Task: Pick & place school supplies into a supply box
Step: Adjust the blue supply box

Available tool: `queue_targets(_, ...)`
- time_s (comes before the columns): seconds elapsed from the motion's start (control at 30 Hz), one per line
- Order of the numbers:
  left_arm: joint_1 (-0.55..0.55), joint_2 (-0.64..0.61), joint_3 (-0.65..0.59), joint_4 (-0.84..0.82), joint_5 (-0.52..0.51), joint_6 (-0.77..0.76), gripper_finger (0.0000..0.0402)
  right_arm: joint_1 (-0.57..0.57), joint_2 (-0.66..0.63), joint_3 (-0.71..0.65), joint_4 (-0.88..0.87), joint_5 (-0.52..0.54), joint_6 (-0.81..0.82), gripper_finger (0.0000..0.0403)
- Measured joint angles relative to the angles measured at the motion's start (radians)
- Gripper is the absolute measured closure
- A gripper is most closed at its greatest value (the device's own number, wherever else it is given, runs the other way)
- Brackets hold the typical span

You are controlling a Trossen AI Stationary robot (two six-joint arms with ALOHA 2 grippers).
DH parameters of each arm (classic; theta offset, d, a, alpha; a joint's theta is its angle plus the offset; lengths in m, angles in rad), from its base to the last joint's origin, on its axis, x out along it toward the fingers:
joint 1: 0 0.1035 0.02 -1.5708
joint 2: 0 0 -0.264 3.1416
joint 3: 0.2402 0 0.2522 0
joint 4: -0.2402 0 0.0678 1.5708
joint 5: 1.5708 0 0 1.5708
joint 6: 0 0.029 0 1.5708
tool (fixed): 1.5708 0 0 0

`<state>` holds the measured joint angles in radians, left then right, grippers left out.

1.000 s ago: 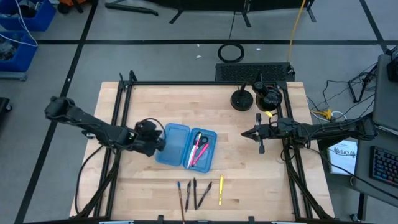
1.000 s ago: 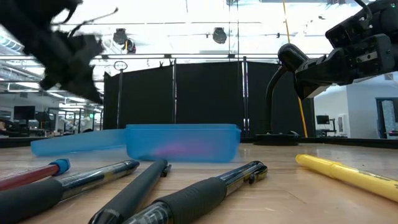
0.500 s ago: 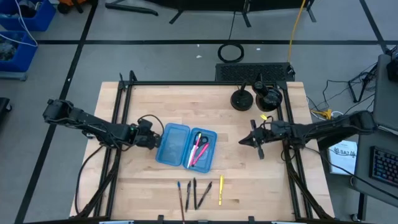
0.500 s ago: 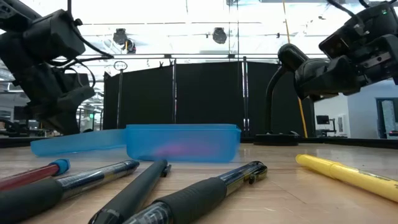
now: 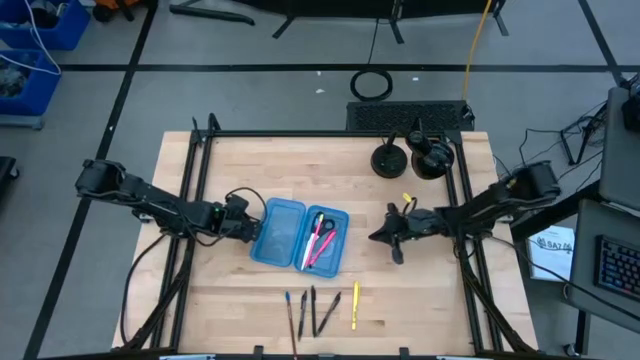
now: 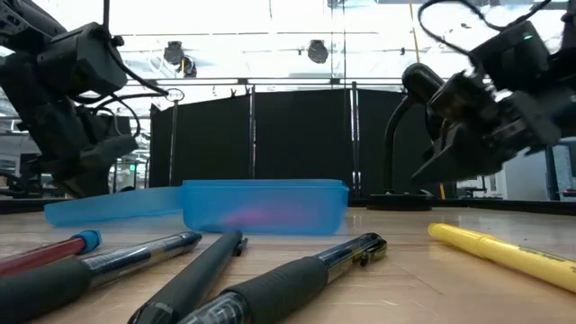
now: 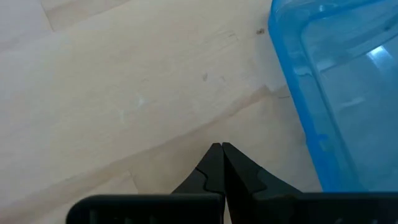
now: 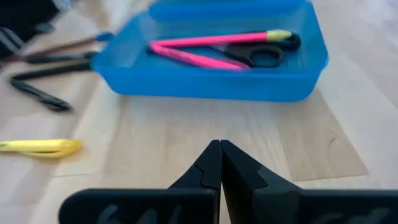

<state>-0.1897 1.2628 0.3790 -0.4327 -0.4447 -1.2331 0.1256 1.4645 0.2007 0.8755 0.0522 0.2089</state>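
Beside the supply box (image 5: 298, 235), my left gripper (image 5: 243, 222) waits, jaws pressed together. My right gripper (image 5: 385, 236) hovers on its other side, jaws together, facing pink pens (image 8: 211, 50) inside.

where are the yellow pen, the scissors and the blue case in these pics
yellow pen (image 5: 355, 305): high view, middle of its barrel
scissors (image 8: 264, 56): right wrist view, black handle ring
blue case (image 5: 281, 231): high view, floor of its bare left half
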Motion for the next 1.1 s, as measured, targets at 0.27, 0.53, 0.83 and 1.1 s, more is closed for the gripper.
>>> queue_targets(0.27, -0.046, 0.009, -0.001, 0.068, 0.004, -0.011, 0.0401, -0.040, 0.184, 0.130, 0.001, 0.025, -0.045, 0.0403)
queue_targets(0.53, -0.089, 0.013, 0.006, 0.124, 0.066, -0.026, 0.0401, -0.128, 0.254, 0.170, 0.011, 0.025, -0.069, 0.0403)
queue_targets(0.83, -0.116, 0.060, 0.008, 0.210, 0.092, -0.052, 0.0401, -0.195, 0.279, 0.169, 0.045, -0.047, -0.104, 0.0403)
queue_targets(1.1, -0.129, 0.096, 0.008, 0.298, 0.108, -0.056, 0.0401, -0.202, 0.279, 0.167, 0.083, -0.056, -0.126, 0.0403)
